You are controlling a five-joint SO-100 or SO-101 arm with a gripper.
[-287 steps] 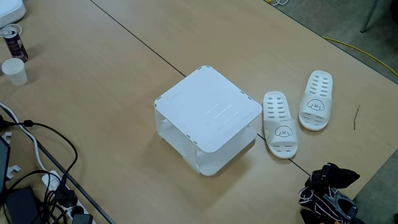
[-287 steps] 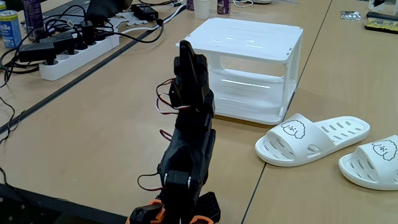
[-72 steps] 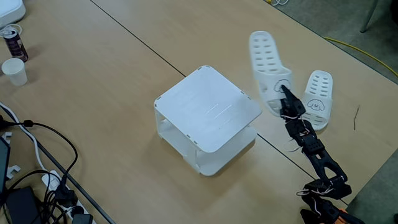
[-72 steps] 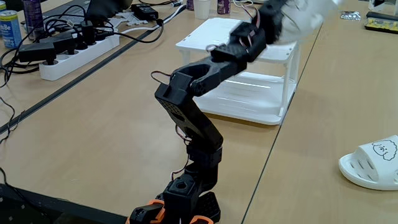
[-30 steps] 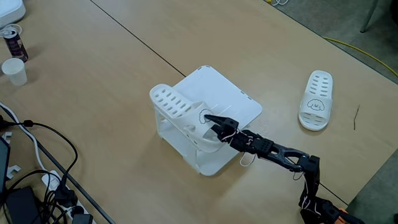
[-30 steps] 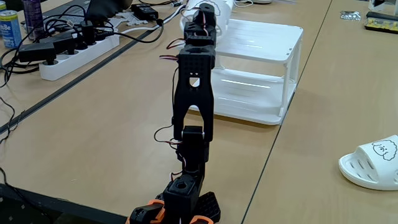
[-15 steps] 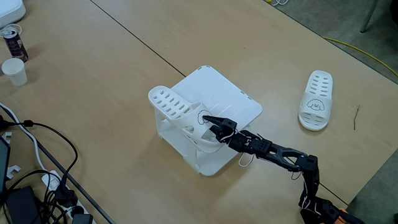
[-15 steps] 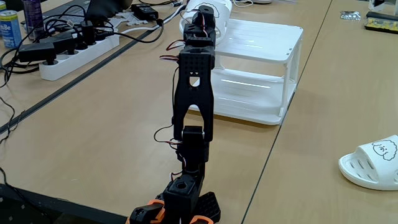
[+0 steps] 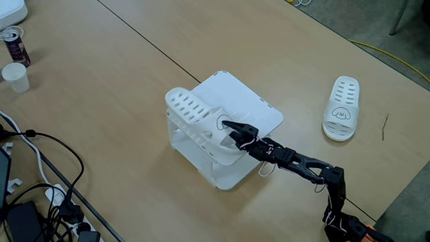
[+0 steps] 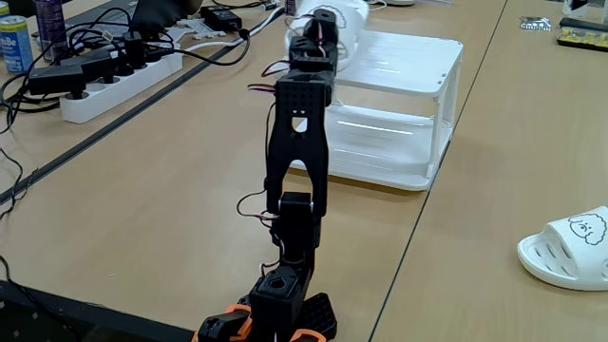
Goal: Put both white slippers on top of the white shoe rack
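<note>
One white slipper (image 9: 195, 115) lies tilted over the left corner of the white shoe rack (image 9: 254, 107), heel toward the upper left in this fixed view. My gripper (image 9: 226, 128) is shut on its toe strap, with the black arm reaching in from the lower right. In the other fixed view the gripper (image 10: 323, 21) is high above the arm's base, holding the slipper (image 10: 350, 13) over the rack's (image 10: 408, 55) far left corner. The second white slipper (image 9: 341, 107) lies flat on the table right of the rack, its toe strap with the puppy face (image 10: 573, 245) at the right edge.
A paper cup (image 9: 15, 76) and a can (image 9: 13, 43) stand at the far left. Cables and a power strip (image 10: 119, 71) fill the left side. A dark seam (image 9: 144, 39) crosses the table. The table edge and a yellow cable (image 9: 396, 57) are at the upper right.
The gripper lifted the slipper from the table beside the other one and swung it left over the rack. In the last half second it shifted slightly right, further onto the top.
</note>
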